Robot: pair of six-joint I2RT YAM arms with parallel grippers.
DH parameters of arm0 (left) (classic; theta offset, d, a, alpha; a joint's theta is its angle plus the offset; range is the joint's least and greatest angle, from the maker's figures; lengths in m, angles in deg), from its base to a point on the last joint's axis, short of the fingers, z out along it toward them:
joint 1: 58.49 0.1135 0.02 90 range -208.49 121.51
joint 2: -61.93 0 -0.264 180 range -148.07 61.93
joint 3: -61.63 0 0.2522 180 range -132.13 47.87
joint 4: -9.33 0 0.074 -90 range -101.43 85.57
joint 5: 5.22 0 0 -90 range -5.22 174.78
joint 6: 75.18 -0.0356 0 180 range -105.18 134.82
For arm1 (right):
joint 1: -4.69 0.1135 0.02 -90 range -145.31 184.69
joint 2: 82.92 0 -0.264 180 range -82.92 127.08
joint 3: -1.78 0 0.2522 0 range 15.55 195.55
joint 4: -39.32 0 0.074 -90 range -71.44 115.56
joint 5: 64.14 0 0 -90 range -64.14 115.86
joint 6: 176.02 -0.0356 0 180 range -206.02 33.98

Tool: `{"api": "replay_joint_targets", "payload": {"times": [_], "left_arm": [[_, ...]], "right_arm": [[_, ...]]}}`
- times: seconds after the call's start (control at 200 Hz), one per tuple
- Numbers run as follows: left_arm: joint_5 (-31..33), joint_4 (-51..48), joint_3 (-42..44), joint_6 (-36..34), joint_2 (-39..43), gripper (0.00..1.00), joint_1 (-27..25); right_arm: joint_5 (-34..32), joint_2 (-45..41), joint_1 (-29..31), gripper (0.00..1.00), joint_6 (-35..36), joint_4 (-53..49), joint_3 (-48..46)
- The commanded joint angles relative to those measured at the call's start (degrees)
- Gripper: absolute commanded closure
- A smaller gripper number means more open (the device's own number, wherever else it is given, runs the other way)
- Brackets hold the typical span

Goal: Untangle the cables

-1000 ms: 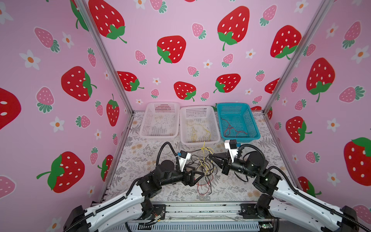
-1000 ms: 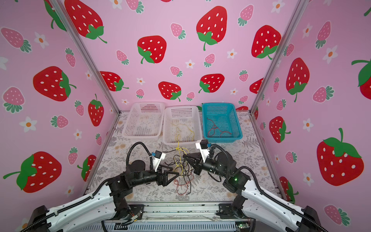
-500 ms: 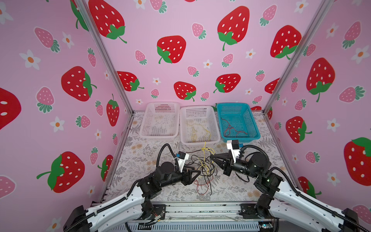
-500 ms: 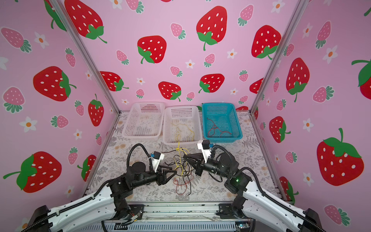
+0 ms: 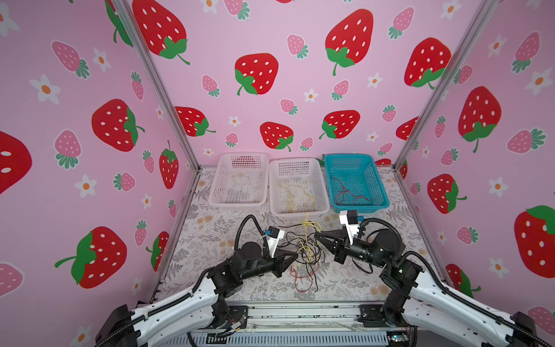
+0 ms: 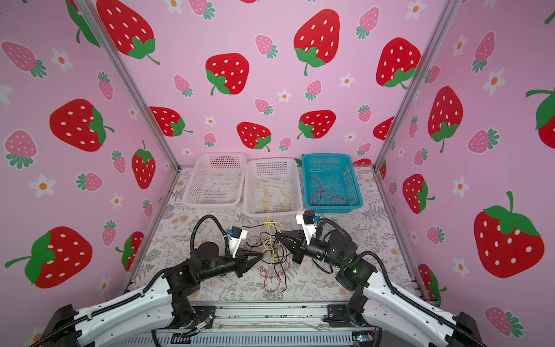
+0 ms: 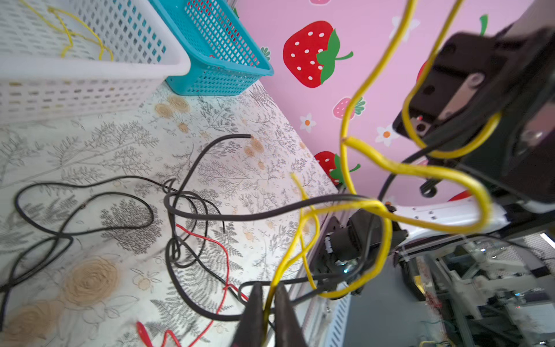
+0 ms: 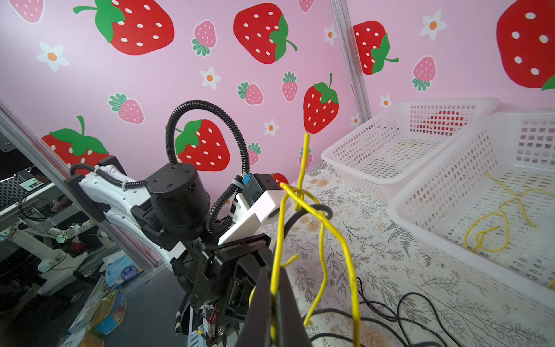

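Floral-print tabletop carries the cables, a loose knot of thin, round, glossy black, yellow and red wires sprawling from the middle basket toward the front edge. Left gripper and right gripper each pinch a yellow strand raised off the cloth.

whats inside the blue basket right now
A few thin red cables lie loose on the floor of the blue basket. Nothing else shows in both top views. In the left wrist view its mesh wall covers nearly all the inside.
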Motion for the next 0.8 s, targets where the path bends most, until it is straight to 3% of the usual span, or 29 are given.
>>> {"api": "replay_joint_targets", "payload": {"times": [0.0, 0.27, 0.47, 0.795], "left_arm": [[0.13, -0.35, -0.78, -0.44, 2.21, 1.0, -0.16], [-1.61, -4.94, -3.38, 1.44, 7.64, 1.0, -0.15], [0.73, -12.48, -7.13, -0.03, 13.07, 1.0, -0.19], [5.88, -20.94, -13.69, -4.2, 20.16, 1.0, -0.16]], "right_arm": [[-2.54, -1.23, -0.32, 1.0, -0.84, 1.99, -1.03], [-14.55, -0.48, -1.18, 1.0, -3.28, -2.7, -2.4], [-19.51, 0.41, -4.21, 1.0, -7.1, -4.81, -5.22], [-19.63, 4.49, -10.61, 1.0, -10.97, -5.83, -12.29]]}}
